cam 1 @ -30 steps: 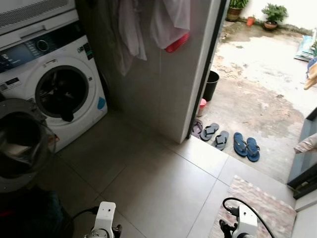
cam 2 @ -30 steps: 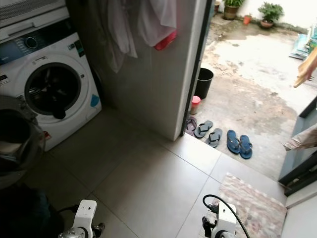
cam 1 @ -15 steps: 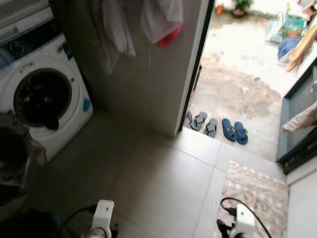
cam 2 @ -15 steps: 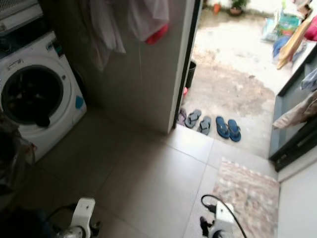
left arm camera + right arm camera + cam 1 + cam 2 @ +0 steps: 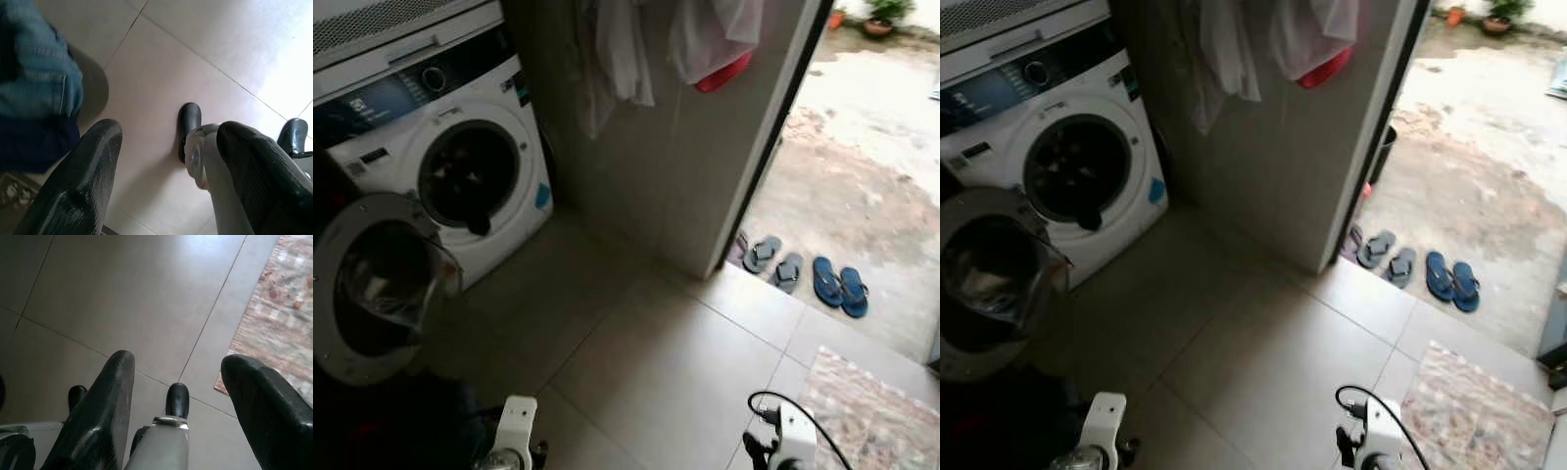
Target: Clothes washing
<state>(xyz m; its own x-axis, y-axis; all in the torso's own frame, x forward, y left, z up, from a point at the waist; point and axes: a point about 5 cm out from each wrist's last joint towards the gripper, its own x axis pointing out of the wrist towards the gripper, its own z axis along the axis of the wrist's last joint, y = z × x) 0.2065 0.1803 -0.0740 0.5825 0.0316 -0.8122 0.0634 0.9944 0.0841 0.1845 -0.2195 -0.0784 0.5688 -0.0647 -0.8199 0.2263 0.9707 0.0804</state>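
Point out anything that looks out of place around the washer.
A dark garment droops over the lip of the washing machine drum, half in and half out. The round door hangs wide open. A heap of jeans lies on the floor beside the left hand.

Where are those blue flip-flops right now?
The blue flip-flops lie outside the doorway, on the robot's right in the head views, beside a grey pair of sandals and beyond the patterned mat.

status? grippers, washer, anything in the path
Left gripper and right gripper open, empty, hanging over floor tiles. Washing machine ahead-left, door swung open, dark garment hanging from the drum. Clothes pile by left gripper.
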